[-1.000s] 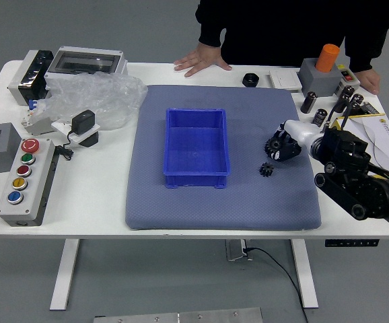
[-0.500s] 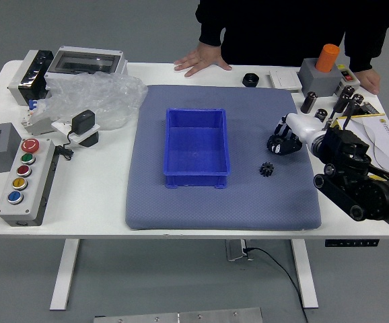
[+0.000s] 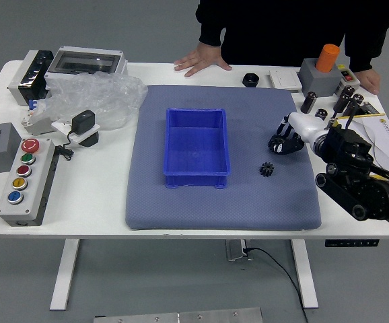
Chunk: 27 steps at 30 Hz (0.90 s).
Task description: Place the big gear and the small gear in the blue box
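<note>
Head view: right hand [image 3: 297,132] reaches in over the grey-blue mat [image 3: 221,210], low at its right side. Big gear [image 3: 275,143] at the hand's dark end, mostly covered; whether the hand grasps it or merely covers it cannot be told. Small gear [image 3: 266,169] lies on the mat, near the hand, on the robot's side of it, apart. Blue box [image 3: 196,181] stands left of both gears, well apart from the hand. Person's hand [image 3: 202,59] rests flat on the tabletop [image 3: 93,202], beyond the mat.
</note>
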Each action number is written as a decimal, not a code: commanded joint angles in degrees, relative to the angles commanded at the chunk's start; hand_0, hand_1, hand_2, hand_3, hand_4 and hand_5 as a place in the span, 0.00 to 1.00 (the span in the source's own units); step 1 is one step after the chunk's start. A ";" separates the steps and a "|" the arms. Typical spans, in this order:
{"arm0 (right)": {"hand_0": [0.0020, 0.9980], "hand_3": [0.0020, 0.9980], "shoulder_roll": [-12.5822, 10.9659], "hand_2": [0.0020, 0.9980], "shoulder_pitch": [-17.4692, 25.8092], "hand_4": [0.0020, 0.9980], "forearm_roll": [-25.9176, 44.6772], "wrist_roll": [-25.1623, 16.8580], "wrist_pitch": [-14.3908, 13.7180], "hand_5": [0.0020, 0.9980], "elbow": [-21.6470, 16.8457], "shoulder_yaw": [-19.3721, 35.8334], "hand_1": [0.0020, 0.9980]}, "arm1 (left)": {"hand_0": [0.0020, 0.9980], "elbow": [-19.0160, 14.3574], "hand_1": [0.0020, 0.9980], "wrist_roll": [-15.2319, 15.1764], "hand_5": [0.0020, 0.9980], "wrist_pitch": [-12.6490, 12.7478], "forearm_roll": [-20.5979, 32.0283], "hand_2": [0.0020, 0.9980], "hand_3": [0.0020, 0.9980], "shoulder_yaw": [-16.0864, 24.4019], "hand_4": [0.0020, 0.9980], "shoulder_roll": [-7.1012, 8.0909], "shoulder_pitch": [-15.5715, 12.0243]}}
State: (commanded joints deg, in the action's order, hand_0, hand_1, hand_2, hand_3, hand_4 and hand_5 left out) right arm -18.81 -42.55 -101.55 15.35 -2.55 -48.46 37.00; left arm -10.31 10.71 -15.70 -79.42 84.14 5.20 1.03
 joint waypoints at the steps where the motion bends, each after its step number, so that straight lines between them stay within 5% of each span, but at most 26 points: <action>1: 0.64 0.54 -0.05 0.52 -0.01 0.80 0.01 0.08 0.03 0.09 -0.18 0.01 0.51 | 0.84 0.00 0.81 -0.01 0.27 0.00 -0.02 0.82 0.85 0.03 0.74 -0.01 0.01; 15: 0.64 0.54 -0.81 0.51 0.19 0.80 -0.67 1.30 1.03 0.09 -2.58 1.23 0.51 | 0.84 0.00 0.81 -0.04 0.27 0.00 -0.12 0.82 0.85 0.19 0.73 -0.08 0.02; 16: 0.65 0.59 -0.83 0.57 0.21 0.71 -0.65 1.37 1.27 0.16 -2.62 1.28 0.53 | 0.84 0.00 0.81 -0.04 0.28 0.00 -0.13 0.82 0.85 0.20 0.73 -0.09 0.03; 22: 0.65 0.59 -1.17 0.57 0.13 0.71 -0.37 3.64 4.36 0.16 -4.41 2.02 0.53 | 0.84 0.00 0.81 0.00 0.28 0.02 -0.04 0.82 0.85 0.14 0.73 -0.06 0.00; 23: 0.61 0.67 -1.23 0.68 0.06 0.77 -0.31 4.16 4.98 0.38 -4.77 2.11 0.58 | 0.84 0.00 0.81 0.01 0.27 0.03 -0.03 0.82 0.85 0.12 0.73 -0.05 -0.03; 27: 0.61 0.67 -1.25 0.68 -0.14 0.77 -0.07 5.48 6.70 0.38 -5.39 2.20 0.58 | 0.84 0.00 0.81 0.00 0.27 0.01 -0.12 0.82 0.85 0.19 0.73 -0.06 -0.02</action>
State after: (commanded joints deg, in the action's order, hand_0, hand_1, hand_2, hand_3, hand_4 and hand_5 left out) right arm -20.06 -42.68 -101.62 20.83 4.15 -53.84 39.20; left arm -10.31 10.71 -15.69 -79.54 84.32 5.14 1.01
